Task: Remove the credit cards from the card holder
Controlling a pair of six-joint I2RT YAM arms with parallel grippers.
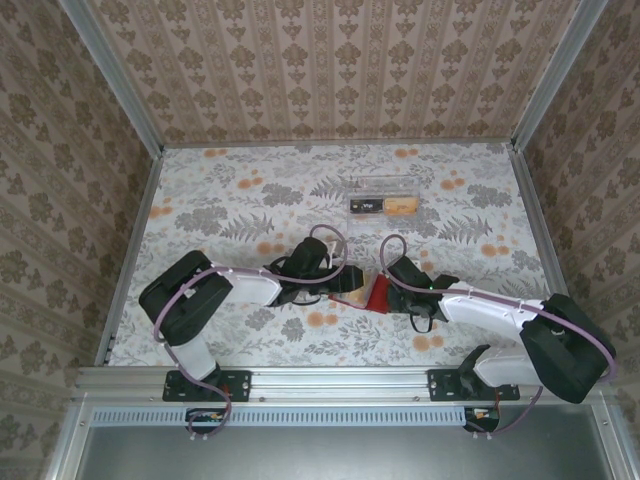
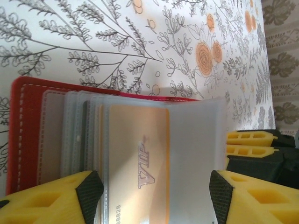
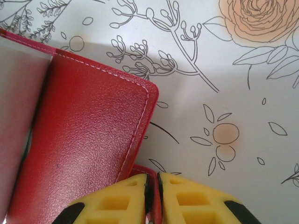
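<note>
Red card holder (image 3: 93,140), its edge clamped in the right pincer (image 3: 153,181), left pincer (image 2: 154,191) apart astride its clear pockets (image 2: 196,140).

card holder (image 1: 378,294) mostly hidden in the top view, VIP card (image 2: 140,168) cut by lower edge, distant cards (image 1: 380,205) too small to read

The table (image 1: 250,200) is being lit softly and evenly from above in the top external view, with faint shadows. In the left wrist view the clear pockets (image 2: 196,140) are being washed pale by glare, and the left pincer (image 2: 152,196) is being blurred at the bottom edge. In the right wrist view a soft grey shadow is being thrown beside the sharply focused card holder (image 3: 84,140).
</note>
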